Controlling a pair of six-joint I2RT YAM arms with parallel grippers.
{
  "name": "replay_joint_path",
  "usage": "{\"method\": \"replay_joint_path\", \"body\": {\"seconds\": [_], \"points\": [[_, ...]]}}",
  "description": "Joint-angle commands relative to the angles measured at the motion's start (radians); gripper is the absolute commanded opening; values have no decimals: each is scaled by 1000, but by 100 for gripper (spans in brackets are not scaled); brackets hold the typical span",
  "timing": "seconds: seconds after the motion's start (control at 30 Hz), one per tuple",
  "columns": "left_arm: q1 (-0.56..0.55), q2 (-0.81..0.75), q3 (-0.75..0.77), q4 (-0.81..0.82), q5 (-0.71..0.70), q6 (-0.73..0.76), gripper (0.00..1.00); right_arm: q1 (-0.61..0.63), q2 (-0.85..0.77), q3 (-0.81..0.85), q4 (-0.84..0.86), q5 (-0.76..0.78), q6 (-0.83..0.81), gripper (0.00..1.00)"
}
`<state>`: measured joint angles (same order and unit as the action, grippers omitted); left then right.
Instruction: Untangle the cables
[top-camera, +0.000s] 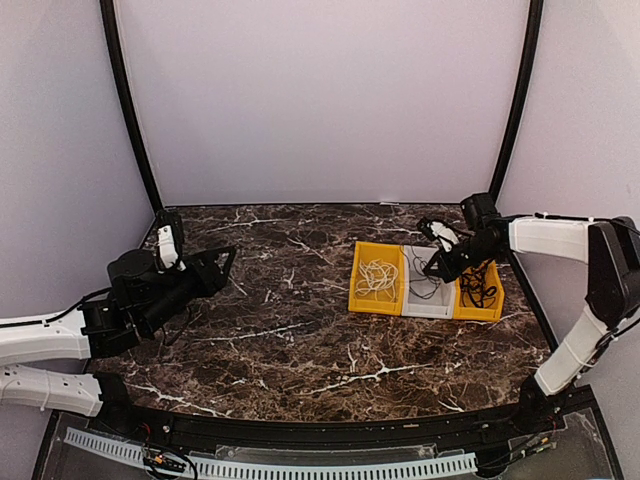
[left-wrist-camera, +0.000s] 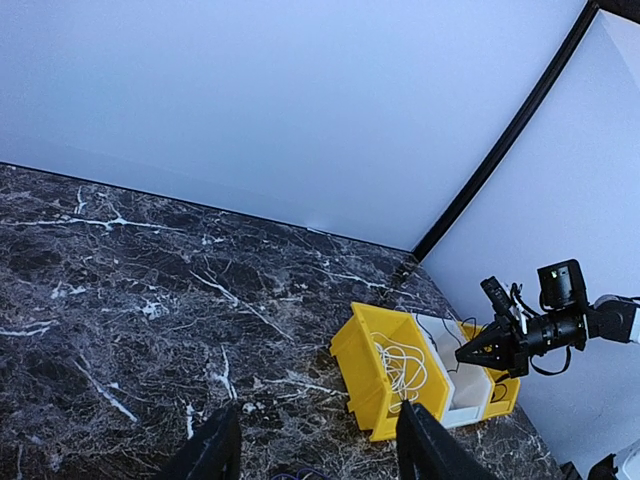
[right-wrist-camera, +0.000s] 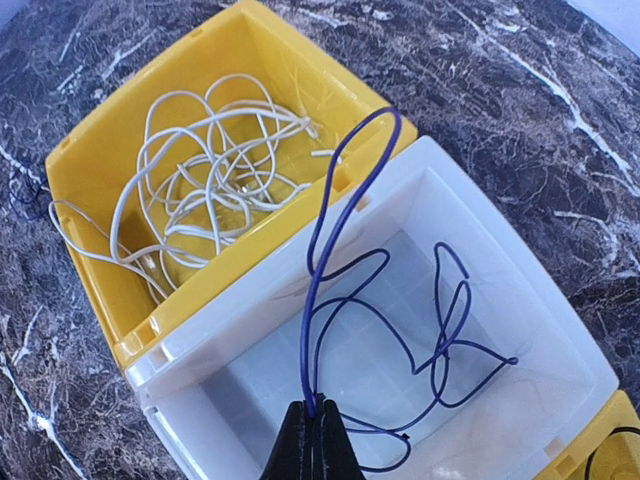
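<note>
My right gripper (right-wrist-camera: 318, 412) is shut on a thin dark-blue cable (right-wrist-camera: 336, 250) and holds it above the white bin (right-wrist-camera: 520, 215). The rest of that cable lies looped inside the bin. In the top view my right gripper (top-camera: 435, 268) is over the white bin (top-camera: 430, 312). A clump of white cables (right-wrist-camera: 210, 180) lies in the left yellow bin (top-camera: 362, 262). Black cables (top-camera: 478, 290) lie in the right yellow bin. My left gripper (top-camera: 222, 262) is open and empty at the table's left, far from the bins. A short purple strand (left-wrist-camera: 298, 473) shows below its fingers (left-wrist-camera: 215, 450).
The three bins stand side by side at the table's right. Black curved frame poles (top-camera: 130, 110) rise at both back corners against the pale walls. The dark marble table (top-camera: 290, 320) stretches between the two arms.
</note>
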<state>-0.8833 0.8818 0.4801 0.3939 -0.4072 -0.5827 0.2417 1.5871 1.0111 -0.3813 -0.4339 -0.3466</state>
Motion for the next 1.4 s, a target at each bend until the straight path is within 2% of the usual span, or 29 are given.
{"method": "replay_joint_path", "body": {"seconds": [0.0,0.37,0.73,0.9,0.93,1.1,1.37], "points": [[4,-28,-36,25,-19,7,55,39,26,41,-60,148,0,0],[3,-68,-71,19,-34,3,56,37,5,78,-193,283,13,0],[4,-57,-70,33,-7,-14,56,43,87,150,-335,112,5,0],[4,-78,-74,4,-13,-21,56,44,61,144,-391,126,2,0],[4,-82,-75,4,-15,-22,56,45,55,141,-397,131,-2,2],[4,-80,-62,2,-28,-12,56,44,40,145,-416,153,-7,25],[4,-100,-51,-39,-29,-9,55,45,-25,313,-492,243,-26,44]]}}
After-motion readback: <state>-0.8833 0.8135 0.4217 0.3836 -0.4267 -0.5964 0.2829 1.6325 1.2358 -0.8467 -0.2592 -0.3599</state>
